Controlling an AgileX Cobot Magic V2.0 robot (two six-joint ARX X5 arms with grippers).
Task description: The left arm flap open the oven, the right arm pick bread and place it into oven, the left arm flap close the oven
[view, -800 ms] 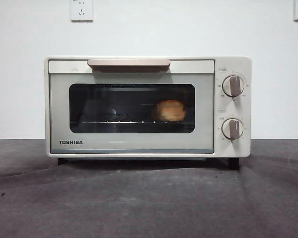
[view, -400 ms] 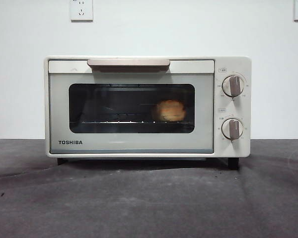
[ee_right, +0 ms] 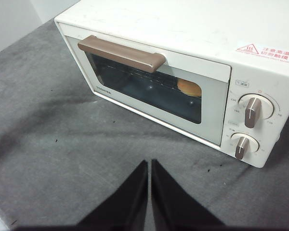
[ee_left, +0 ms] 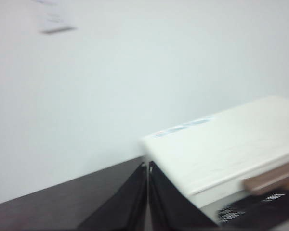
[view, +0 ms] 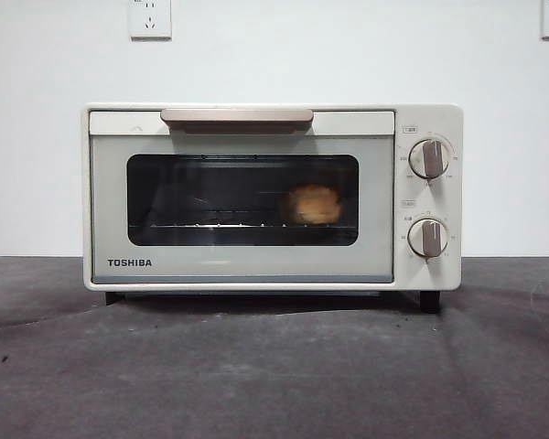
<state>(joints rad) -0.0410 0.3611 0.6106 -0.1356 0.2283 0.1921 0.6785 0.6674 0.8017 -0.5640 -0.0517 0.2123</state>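
The cream-white oven (view: 273, 197) stands in the middle of the table with its door closed. Its taupe handle (view: 237, 116) runs along the door's top edge. Behind the dark glass, the golden-brown bread (view: 315, 203) rests on the wire rack toward the right side. No arm shows in the front view. My left gripper (ee_left: 148, 168) is shut, high up beside the top of the oven (ee_left: 231, 144), and its picture is blurred. My right gripper (ee_right: 149, 166) is shut and empty above the grey cloth, in front of the oven (ee_right: 183, 72), where the bread (ee_right: 189, 87) shows through the window.
Two round knobs (view: 430, 158) sit on the oven's right panel. Grey cloth (view: 274, 366) covers the table in front. A white wall with two sockets (view: 150, 18) stands behind.
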